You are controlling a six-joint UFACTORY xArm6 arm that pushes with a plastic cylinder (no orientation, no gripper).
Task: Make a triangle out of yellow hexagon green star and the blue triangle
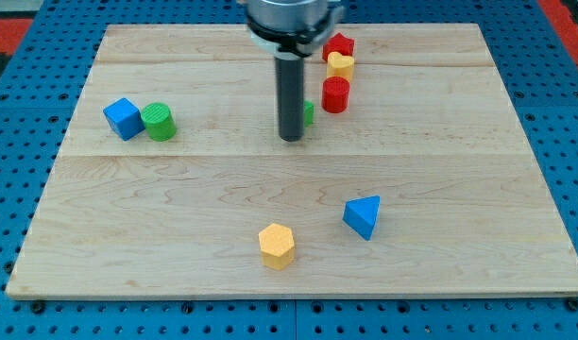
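**Rod tip beside a half-hidden green block, two task blocks low on the board**

The yellow hexagon (277, 246) lies near the view's bottom edge of the wooden tabletop (176, 208), a little left of centre. The blue triangle (363, 216) sits just up and to the view's right of it, near but not touching. The third task piece, the green star (309, 113), is well apart from those two, up in the middle of the board; only a sliver of green shows past the rod, so its star shape is probably there but cannot be made out.

My tip (291, 139) rests on the tabletop right against that green piece, on its left side in the view, and the dark rod covers most of it. There is no pincer on this arm, so there is no open or closed state to tell.

Just right of the rod stands a red cylinder (335, 94). Above it a yellow block (340, 64) and a red block (339, 43) sit in a close column toward the view's top. Far off on the view's left, a blue cube (124, 118) and a green cylinder (160, 122) stand side by side, touching or nearly so.
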